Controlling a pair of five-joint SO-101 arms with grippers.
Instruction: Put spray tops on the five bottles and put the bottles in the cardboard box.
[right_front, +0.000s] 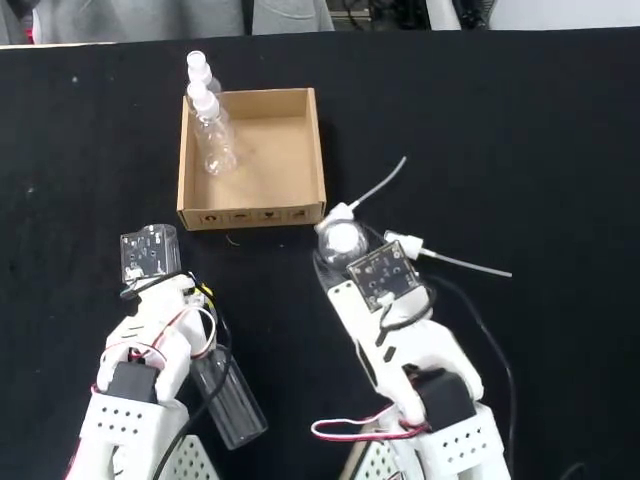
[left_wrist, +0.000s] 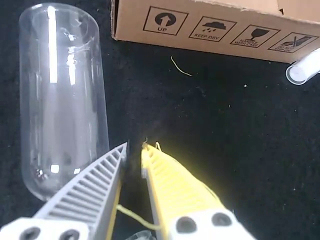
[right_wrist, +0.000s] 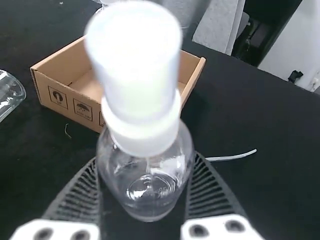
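A black table (right_front: 560, 120) fills the scene, with grey cloth along its far edge. At the near left, the left gripper (left_wrist: 135, 148) hovers low over the table, its fingers drawn almost together around nothing. A clear bottle (left_wrist: 62, 100) lies just beside its grey finger. A second clear bottle (right_front: 230, 400) lies beside that arm, nearer the front edge. Farther back sits the cardboard box (right_front: 300, 212), with two topped bottles (right_front: 213, 130) at its far left corner. Just right of the box's near corner, the right gripper (right_wrist: 145, 172) pinches a bottle with a spray top (right_wrist: 142, 150) upright. Two loose spray tops (right_front: 405, 243) with thin tubes lie just beside it on the right.
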